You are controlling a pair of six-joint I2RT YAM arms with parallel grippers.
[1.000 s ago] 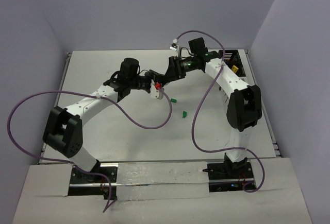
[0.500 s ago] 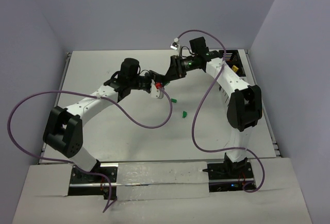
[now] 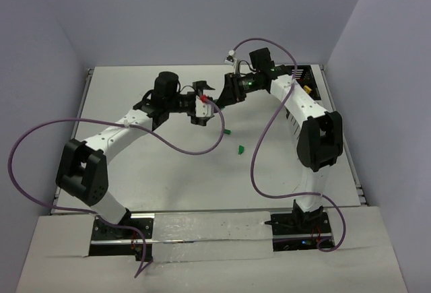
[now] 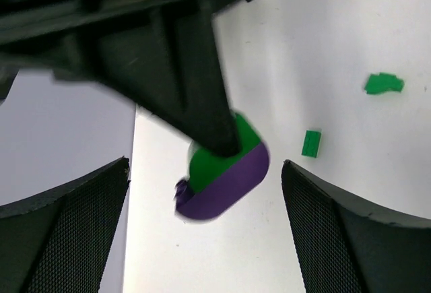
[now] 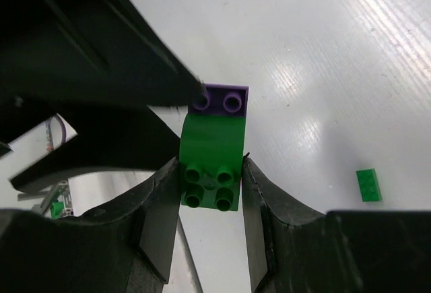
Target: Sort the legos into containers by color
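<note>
A green lego [image 5: 211, 165] with a purple lego [image 5: 225, 100] stuck to its far end hangs above the table. My right gripper [image 5: 210, 172] is shut on the green block's sides. In the left wrist view the same green and purple stack [image 4: 225, 168] sits between my left gripper's [image 4: 205, 192] wide-open fingers [image 4: 67, 239], touching neither. From above, the left gripper [image 3: 201, 109] and right gripper [image 3: 217, 99] meet at mid-table, with a red bit [image 3: 203, 96] on the left one. Two loose green legos [image 3: 228, 131] [image 3: 240, 149] lie on the table. The containers [image 3: 306, 81] stand far right, mostly hidden by the right arm.
Purple cables [image 3: 202, 148] loop from both arms across the table. The white table top [image 3: 155, 165] ends at a raised rail on the left and right. Grey walls close in the back and sides.
My left gripper has opened wide and let go of the stack. My right gripper closed onto the green block and still holds it.
</note>
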